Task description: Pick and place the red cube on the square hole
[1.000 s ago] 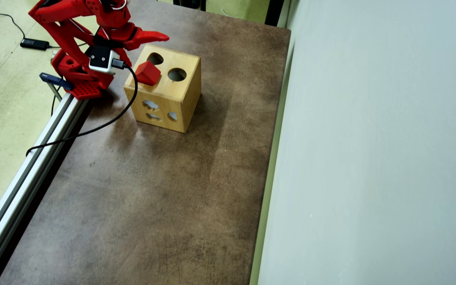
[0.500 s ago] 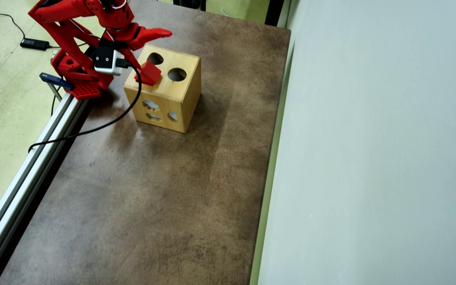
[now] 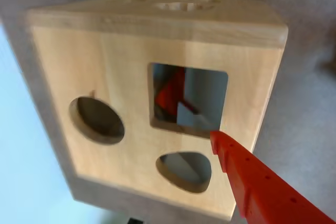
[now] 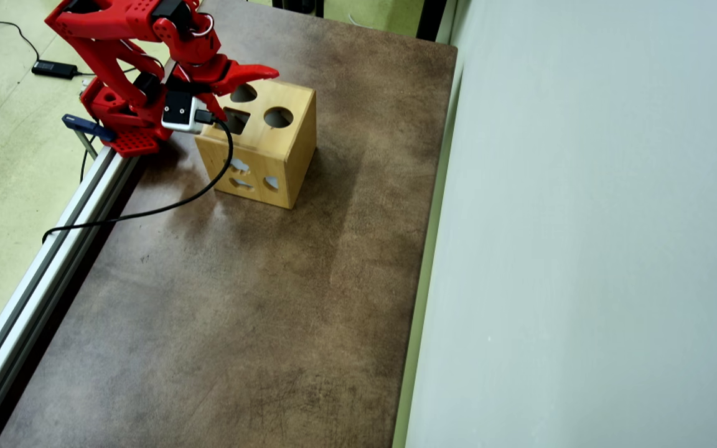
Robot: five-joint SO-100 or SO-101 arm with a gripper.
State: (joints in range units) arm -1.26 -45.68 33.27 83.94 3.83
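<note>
The red cube (image 3: 167, 96) shows only in the wrist view, as a red shape down inside the square hole (image 3: 202, 90) of the light wooden box (image 3: 121, 61). In the overhead view the square hole (image 4: 236, 120) looks dark and no cube shows on the box (image 4: 274, 158). My red gripper (image 4: 243, 93) hangs over the left part of the box top, open and holding nothing. Its upper finger (image 4: 259, 72) points right past the rounded cut-out. One red finger (image 3: 257, 182) enters the wrist view from the lower right, its tip at the hole's corner.
The box top also has a round cut-out (image 4: 278, 116) and a rounded heart-like one (image 4: 244, 93). A black cable (image 4: 165, 202) trails from the wrist camera across the brown table (image 4: 240, 298). An aluminium rail (image 4: 41, 267) runs along the table's left edge, a pale wall (image 4: 582, 249) along the right.
The red cube, which sat tilted on the box top over the square hole, has dropped inside. The gripper has shifted right, further over the box.
</note>
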